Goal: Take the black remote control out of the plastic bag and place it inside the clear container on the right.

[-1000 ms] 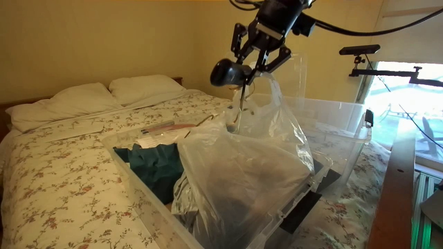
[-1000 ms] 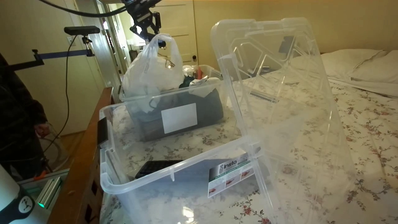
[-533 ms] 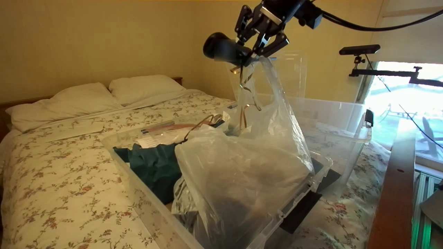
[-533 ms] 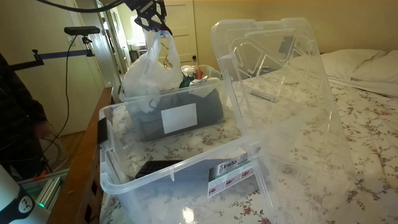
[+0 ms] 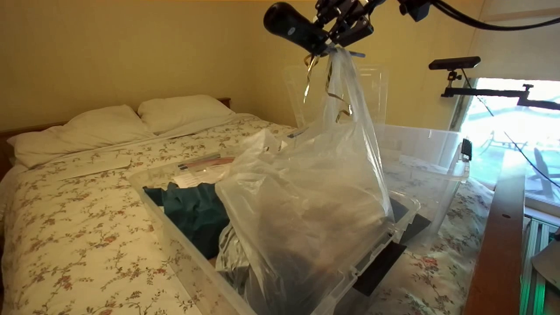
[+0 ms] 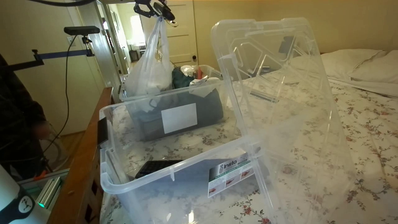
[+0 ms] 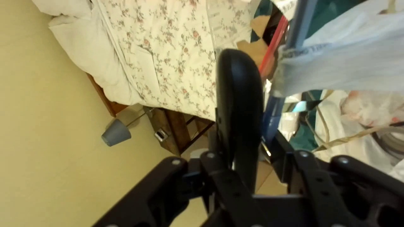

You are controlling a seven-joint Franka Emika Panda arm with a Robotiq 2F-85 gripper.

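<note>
Pincer (image 5: 328, 35) narrowed, I hold one black remote control (image 5: 295, 27) between its fingers, high over one large plastic bag (image 5: 302, 210). The bag's film is drawn up to the grip; in the wrist view one strip of it wraps around one blue rod (image 7: 273, 116) just beside the remote control. Two lengths of gold ribbon (image 5: 329, 83) dangle below the pincer. Of rigid clear bins by the bag I count two. One clear bin (image 5: 208, 269) takes the lower part of the bag along with dark teal cloth (image 5: 192, 214), and one white label (image 6: 179, 118) shows at its wall. Near it stands the clear container (image 6: 149, 178), with one panel (image 6: 230, 174) printed "Insto" at its wall and one clear lid (image 6: 276, 102) tilted nearly upright alongside. I also see one flat black thing (image 6: 155, 166) inside the container. Each exterior view gives me one camera (image 5: 455, 63) on a bracket arm (image 5: 485, 92). One person (image 6: 17, 115), partly cut off, shows at the edge of an exterior view.
</note>
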